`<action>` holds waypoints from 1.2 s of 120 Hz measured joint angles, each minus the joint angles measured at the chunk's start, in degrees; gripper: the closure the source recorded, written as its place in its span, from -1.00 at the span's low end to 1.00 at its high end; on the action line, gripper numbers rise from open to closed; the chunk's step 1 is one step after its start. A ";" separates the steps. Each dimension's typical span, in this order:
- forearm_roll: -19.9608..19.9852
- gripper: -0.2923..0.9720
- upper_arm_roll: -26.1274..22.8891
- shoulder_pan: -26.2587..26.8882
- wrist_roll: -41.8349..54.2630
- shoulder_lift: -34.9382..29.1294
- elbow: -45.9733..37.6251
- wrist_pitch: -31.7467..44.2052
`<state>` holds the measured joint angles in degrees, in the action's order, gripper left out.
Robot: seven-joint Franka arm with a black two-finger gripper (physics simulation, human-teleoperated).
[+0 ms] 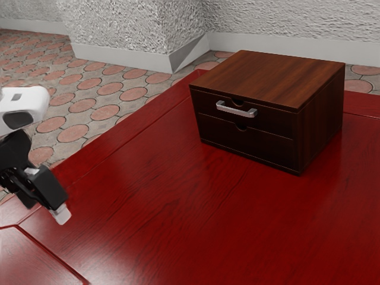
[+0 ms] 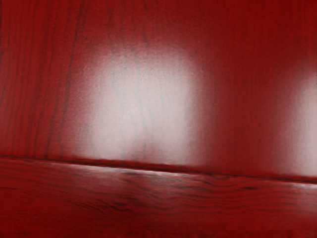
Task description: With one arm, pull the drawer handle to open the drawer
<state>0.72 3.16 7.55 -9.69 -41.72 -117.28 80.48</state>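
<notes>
A dark wooden cabinet [image 1: 273, 107] with two stacked drawers stands on the red table [image 1: 178, 202], toward the exterior view's right. The upper drawer [image 1: 243, 113] carries a silver bar handle [image 1: 236, 109] on its front, and its front sits flush with the cabinet. The lower drawer [image 1: 240, 139] has only a small notch at its top edge. My gripper [image 1: 61, 215] hangs low over the table near the exterior view's left edge, far from the handle and pointing down toward the tabletop. Just under my hand, the wrist view looks at bare red table wood [image 2: 148, 99] crossed by a groove [image 2: 158, 168].
The table's near-left edge and a seam [image 1: 41, 243] run just below my gripper. Beyond the table lie a patterned tile floor [image 1: 89, 89] and a white textured wall corner [image 1: 142, 29]. Open tabletop stretches between my gripper and the cabinet.
</notes>
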 joint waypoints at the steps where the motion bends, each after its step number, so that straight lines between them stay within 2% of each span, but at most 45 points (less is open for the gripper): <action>1: 0.16 -0.54 -0.19 0.00 0.01 -0.47 -0.58 0.10; 12: 1.04 -0.53 -1.72 -0.98 4.43 -0.07 -2.62 3.74; 34: -1.66 -0.53 -2.10 -1.07 25.60 6.32 1.54 11.04; 48: -2.29 -0.54 -2.46 -0.61 39.35 15.61 4.49 18.14; 69: -2.19 -0.53 -2.17 -1.11 57.13 32.38 15.09 24.95; 86: -2.12 -0.53 -1.86 -2.24 69.52 36.40 16.53 30.67; 104: -0.94 -0.54 -1.43 -3.20 79.39 37.39 16.53 35.50; 114: 0.27 -0.54 -1.46 -3.25 83.29 40.44 17.37 39.04; 125: 1.02 -0.54 -1.61 -3.39 86.95 45.42 22.76 41.80; 144: 1.83 -0.54 -1.66 -4.66 92.09 49.22 25.49 44.74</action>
<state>2.56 1.50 2.89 82.40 7.50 -91.79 125.22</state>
